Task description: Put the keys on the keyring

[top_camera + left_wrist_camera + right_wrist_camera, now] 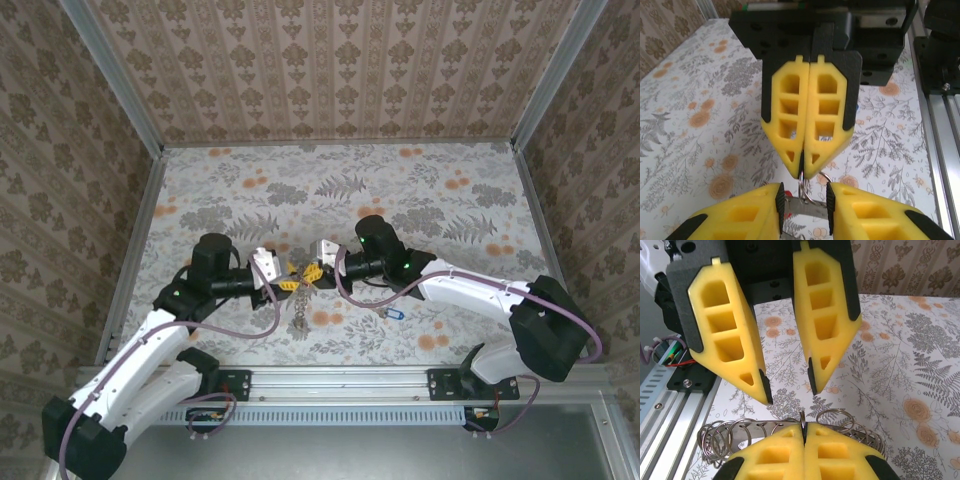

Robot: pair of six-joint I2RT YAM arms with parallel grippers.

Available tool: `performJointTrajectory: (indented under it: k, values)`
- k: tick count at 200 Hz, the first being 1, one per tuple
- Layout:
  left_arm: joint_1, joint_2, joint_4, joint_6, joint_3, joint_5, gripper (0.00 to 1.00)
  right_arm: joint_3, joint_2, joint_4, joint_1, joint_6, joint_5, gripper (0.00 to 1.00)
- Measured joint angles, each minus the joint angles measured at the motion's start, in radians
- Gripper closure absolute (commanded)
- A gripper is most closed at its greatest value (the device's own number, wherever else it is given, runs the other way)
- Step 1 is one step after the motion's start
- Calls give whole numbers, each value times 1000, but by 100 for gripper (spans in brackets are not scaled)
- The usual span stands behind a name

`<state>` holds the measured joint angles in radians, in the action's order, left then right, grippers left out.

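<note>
The right claw point(804, 432) is pinched shut on the keyring point(802, 416). The keyring stands up on its thin edge, and most of it is hidden between the fingers. The left claw point(787, 385) faces it, fingers apart. Shiny loops point(720, 437) bunch just under the claws, too blurry to tell more. A key with a blue tag point(391, 314) lies on the table point(450, 200).

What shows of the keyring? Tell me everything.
The keyring is a thin loop of grey metal, seen nearly edge-on. The right gripper, shut, pinches one edge of it; the rest lies between the left gripper's open fingers, whether touching them I cannot tell. Smaller silver rings cluster beside it.
</note>
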<state>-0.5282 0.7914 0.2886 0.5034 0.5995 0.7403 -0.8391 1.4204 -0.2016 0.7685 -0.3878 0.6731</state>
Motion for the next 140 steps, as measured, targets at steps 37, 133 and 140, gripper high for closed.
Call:
performJointTrajectory:
  k: [37, 133, 140]
  values:
    - [0, 41, 26, 16, 1, -54, 67, 0, 0, 0, 2, 0, 0, 100]
    - [-15, 73, 30, 95, 30, -69, 79, 0, 0, 0, 8, -7, -11, 100]
    - [-16, 73, 30, 98, 30, -63, 79, 0, 0, 0, 9, -7, -11, 100]
